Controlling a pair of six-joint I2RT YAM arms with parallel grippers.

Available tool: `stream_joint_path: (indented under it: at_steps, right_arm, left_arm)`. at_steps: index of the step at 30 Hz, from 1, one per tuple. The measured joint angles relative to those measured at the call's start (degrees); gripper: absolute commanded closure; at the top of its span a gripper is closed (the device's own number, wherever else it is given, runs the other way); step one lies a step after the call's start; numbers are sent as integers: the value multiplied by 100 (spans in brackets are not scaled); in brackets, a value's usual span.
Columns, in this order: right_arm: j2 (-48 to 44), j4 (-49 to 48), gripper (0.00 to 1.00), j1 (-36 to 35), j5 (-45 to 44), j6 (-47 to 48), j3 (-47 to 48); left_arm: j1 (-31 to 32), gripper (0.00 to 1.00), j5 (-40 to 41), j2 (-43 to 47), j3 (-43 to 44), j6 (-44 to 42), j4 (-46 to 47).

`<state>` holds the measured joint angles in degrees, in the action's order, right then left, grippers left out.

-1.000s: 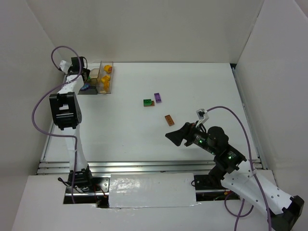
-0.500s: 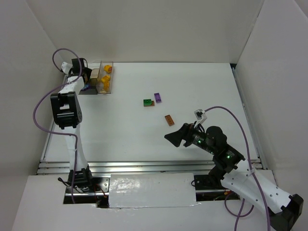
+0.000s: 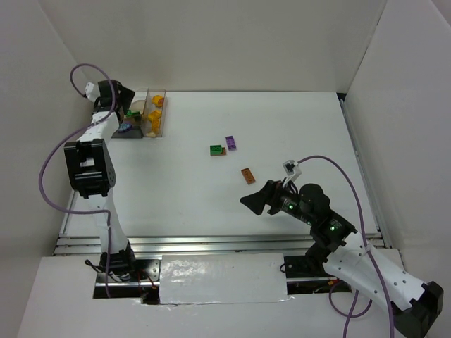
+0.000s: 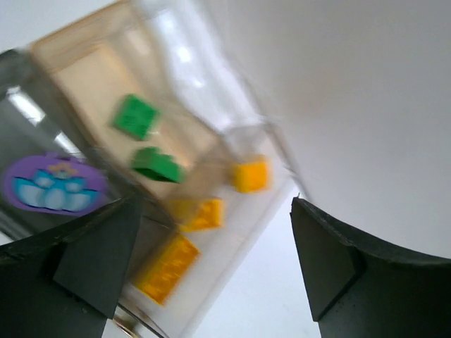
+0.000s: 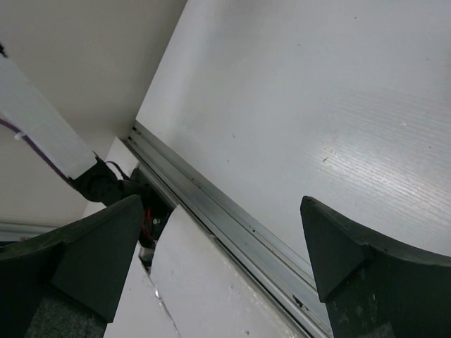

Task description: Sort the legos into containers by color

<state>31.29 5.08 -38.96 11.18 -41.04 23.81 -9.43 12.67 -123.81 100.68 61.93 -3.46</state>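
Note:
The containers (image 3: 161,120) stand at the table's far left. In the left wrist view, two green legos (image 4: 135,116) lie in the tan compartment (image 4: 77,67). Three yellow-orange legos (image 4: 199,213) lie in the clear compartment beside it. A rounded purple piece (image 4: 53,184) sits in the grey part. My left gripper (image 3: 124,107) hovers open just above these bins, holding nothing (image 4: 211,260). Loose on the table are a green lego (image 3: 215,149), a purple one (image 3: 230,143) and an orange-brown one (image 3: 247,175). My right gripper (image 3: 255,200) is open and empty, a little below the orange-brown lego.
White walls close in the table at the back and on both sides. A metal rail (image 5: 232,218) runs along the table's near edge, below my right gripper (image 5: 222,260). The right wrist view shows no legos.
My left gripper has gone from partly open to wide open over the bins and drawn slightly back and left. A green lego now shows in the tan compartment. The right arm has barely moved.

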Motion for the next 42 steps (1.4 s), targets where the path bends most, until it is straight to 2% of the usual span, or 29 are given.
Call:
stream_joint_path:
  at_steps: [4,6,9,13,16,23,29,35,39,42]
  right_arm:
    - [13,57,0,22,-245,-22,4]
    - [-13,201,0,37,-455,-57,42]
    - [-118,535,0,50,-730,-120,177]
    - [-420,988,0,61,-1027,-151,389]
    - [-695,1217,0,66,-1102,-155,428]
    - [-1023,1480,0,72,-1062,-282,402]
    - [-1137,1563,0,74,-975,-302,341]
    - [-1128,1591,0,74,-918,-278,315]
    - [-1126,1598,0,74,-903,-256,313]
    - [-1126,1596,0,74,-898,-254,308]
  left_arm:
    - [428,0,-162,892,103,-892,-140]
    - [988,0,-72,1300,136,-1342,-280]
    - [2149,1,131,1775,138,-2006,-608]
    - [3523,0,343,1847,-195,-2459,-994]
    - [4076,0,535,1648,-479,-2712,-1482]
    - [4177,0,750,302,354,-2881,-2352]
    - [4118,3,890,-431,925,-2879,-2765]
    - [4118,7,883,-586,1019,-2861,-2872]
    - [4118,15,850,-586,975,-2848,-2841]
    - [4120,15,828,-588,852,-2850,-2824]
